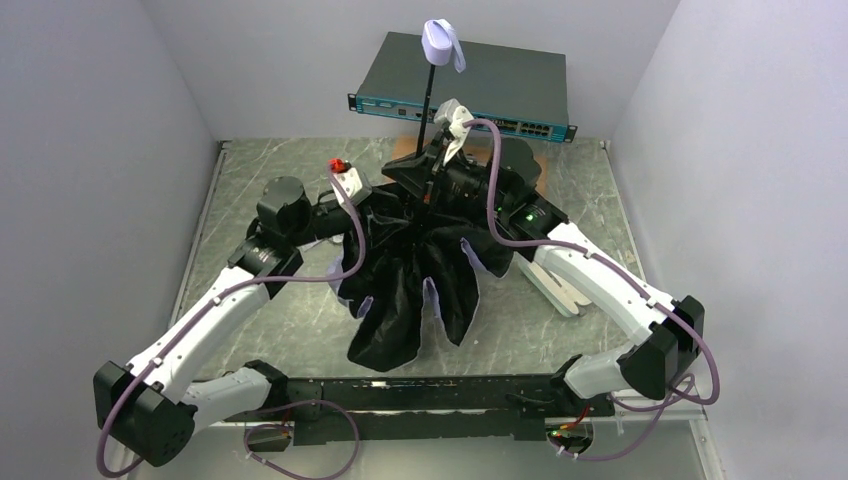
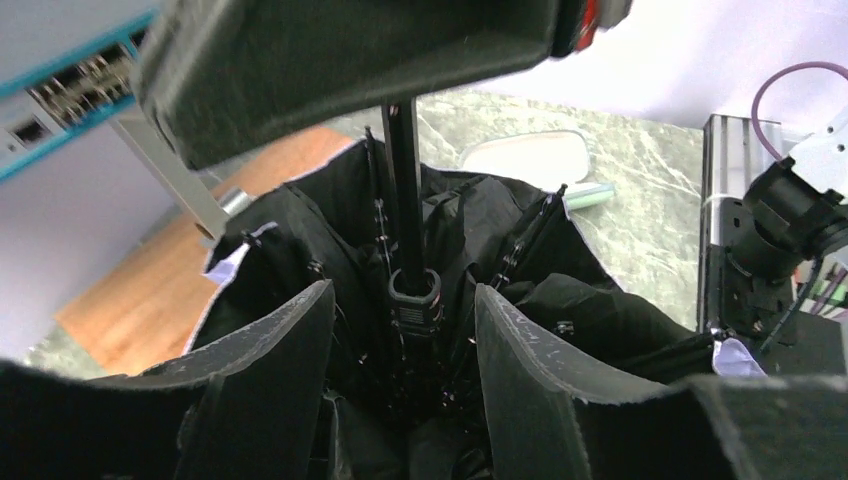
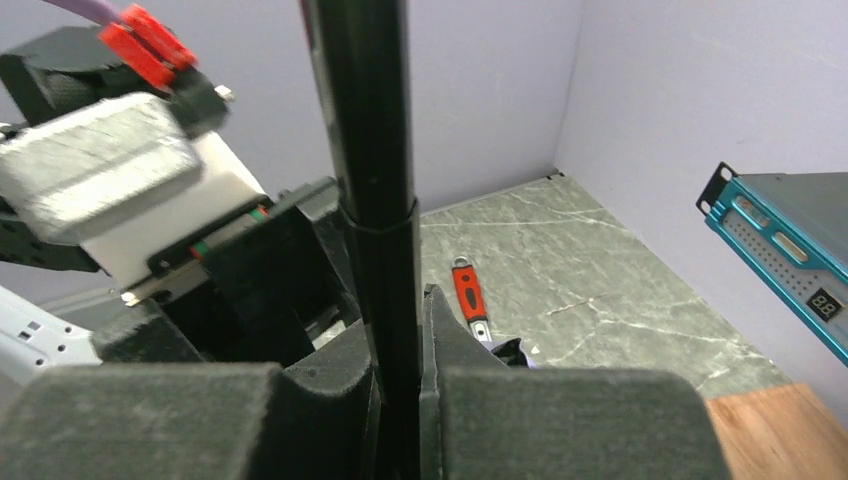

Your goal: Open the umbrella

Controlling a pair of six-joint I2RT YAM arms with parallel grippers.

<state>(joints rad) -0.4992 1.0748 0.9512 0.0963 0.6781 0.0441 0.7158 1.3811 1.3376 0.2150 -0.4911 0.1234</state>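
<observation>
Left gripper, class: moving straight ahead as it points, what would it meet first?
Probably the black collar on the shaft of the umbrella, which sits between the open fingers of the left gripper; depth is unclear.

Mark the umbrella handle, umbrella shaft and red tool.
umbrella handle [image 1: 434,38]: top view, middle of the pale rounded knob.
umbrella shaft [image 3: 372,120]: right wrist view, upper part of black tube.
red tool [image 3: 467,290]: right wrist view, its red grip.

Right claw [image 3: 398,345] tight around the upright black umbrella shaft [image 3: 372,120], orange-handled tool [image 3: 470,298] beyond.
</observation>
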